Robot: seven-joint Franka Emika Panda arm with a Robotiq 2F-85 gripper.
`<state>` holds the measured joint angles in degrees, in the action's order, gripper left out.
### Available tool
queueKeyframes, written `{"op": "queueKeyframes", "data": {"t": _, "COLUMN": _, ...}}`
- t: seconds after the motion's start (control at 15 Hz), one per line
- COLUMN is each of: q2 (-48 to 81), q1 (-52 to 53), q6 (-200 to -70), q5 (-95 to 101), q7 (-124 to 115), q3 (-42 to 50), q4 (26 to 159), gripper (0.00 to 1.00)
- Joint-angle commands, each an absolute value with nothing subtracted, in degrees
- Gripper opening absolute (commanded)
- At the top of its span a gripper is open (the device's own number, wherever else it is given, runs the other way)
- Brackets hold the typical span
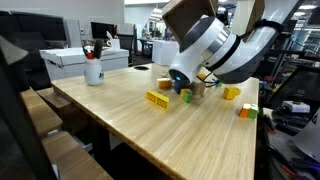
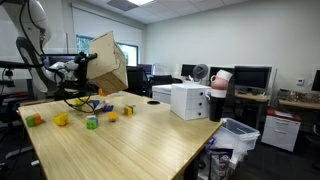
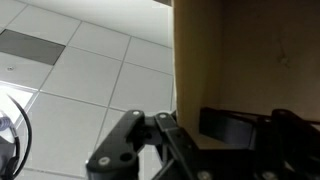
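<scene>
A brown cardboard box (image 2: pixel 108 62) hangs tilted in the air above the far end of the wooden table (image 2: pixel 130 148). My gripper (image 2: pixel 87 61) grips it by one wall. The wrist view looks up at the ceiling, and there the cardboard wall (image 3: pixel 245 50) stands between my gripper's (image 3: pixel 196 126) black fingers, which are shut on it. In an exterior view the box (image 1: pixel 188 14) sits at the top of the picture, above the white wrist (image 1: pixel 208 48). The gripper itself is hidden there.
Small coloured blocks lie under the arm: a yellow one (image 1: pixel 158 99), a yellow-green one (image 1: pixel 232 93) and more (image 2: pixel 60 119) (image 2: pixel 92 122). A white bottle with pens (image 1: pixel 93 70) and a white box (image 2: pixel 188 100) stand on the table. A bin (image 2: pixel 235 135) sits beside it.
</scene>
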<state>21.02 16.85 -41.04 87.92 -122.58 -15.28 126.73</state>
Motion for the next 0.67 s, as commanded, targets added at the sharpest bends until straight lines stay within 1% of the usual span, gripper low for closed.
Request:
{"op": "queueKeyframes", "data": {"t": 0.0, "q2": 21.73, "q1": 17.17, "q6": -37.61, "q5": 90.35, "q7": -123.89, "q3": -14.79, "q4": 126.59, "gripper": 0.05}}
{"op": "queueKeyframes", "data": {"t": 0.6, "q2": 21.87, "q1": 16.83, "q6": -34.62, "q5": 91.58, "q7": -126.03, "q3": -14.71, "q4": 126.29, "gripper": 0.05}}
